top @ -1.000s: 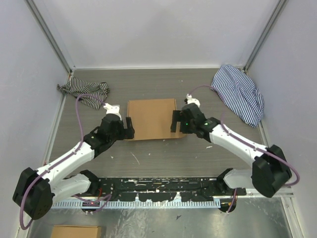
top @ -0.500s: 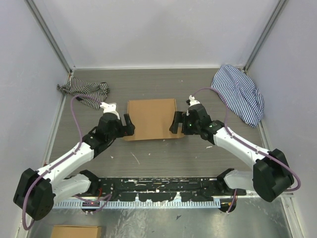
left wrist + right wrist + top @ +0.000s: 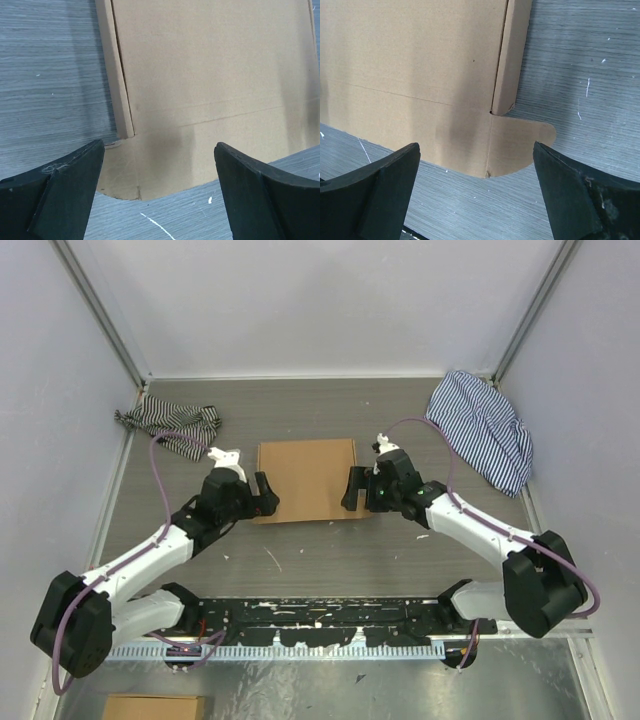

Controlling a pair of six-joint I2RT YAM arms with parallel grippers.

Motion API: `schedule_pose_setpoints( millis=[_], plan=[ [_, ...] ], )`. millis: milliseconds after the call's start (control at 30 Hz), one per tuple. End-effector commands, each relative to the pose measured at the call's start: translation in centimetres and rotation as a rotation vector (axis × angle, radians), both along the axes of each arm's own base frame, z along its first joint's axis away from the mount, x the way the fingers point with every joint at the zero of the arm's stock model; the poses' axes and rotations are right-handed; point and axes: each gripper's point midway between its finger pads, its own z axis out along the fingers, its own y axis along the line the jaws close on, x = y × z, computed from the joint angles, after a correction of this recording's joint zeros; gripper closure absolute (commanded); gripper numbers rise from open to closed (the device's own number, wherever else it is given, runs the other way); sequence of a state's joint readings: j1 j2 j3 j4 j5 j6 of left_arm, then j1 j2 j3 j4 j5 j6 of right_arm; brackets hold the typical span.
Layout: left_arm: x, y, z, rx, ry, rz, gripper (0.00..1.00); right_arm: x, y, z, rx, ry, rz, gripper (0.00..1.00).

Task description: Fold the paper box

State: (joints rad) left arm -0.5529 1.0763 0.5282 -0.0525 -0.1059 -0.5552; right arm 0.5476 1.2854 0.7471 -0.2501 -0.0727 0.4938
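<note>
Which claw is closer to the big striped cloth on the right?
Right. The right gripper is at the paper box's right edge, left of the cloth; the left gripper is across the box.

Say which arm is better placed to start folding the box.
Neither, really: a rounded tab of the box lies exposed just ahead of the open right fingers; the open left fingers frame another.

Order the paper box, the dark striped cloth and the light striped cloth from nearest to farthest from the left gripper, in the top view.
1. paper box, beside the left gripper, in the middle.
2. dark striped cloth, far left corner.
3. light striped cloth, far right side.
</note>
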Motion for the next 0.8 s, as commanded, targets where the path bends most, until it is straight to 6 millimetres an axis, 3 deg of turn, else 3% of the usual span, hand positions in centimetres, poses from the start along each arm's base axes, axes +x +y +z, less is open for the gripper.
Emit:
schedule_pose_setpoints(
  millis=[0, 233, 767],
  plan=[
    [-1.0, 0.4, -1.1, 0.018, 0.056, -0.005, 0.02, 1.1, 0.6, 1.0, 0.016, -0.054, 0.012, 0.0],
    [-1.7, 2.2, -2.4, 0.095, 0.091, 0.038, 0.02, 1.1, 0.7, 0.5, 0.01, -0.043, 0.02, 0.0],
    [-1.3, -1.2, -1.7, -0.051, 0.082, -0.057, 0.01, 0.1, 2.7, 0.3, 0.054, -0.019, 0.109, 0.0]
  ],
)
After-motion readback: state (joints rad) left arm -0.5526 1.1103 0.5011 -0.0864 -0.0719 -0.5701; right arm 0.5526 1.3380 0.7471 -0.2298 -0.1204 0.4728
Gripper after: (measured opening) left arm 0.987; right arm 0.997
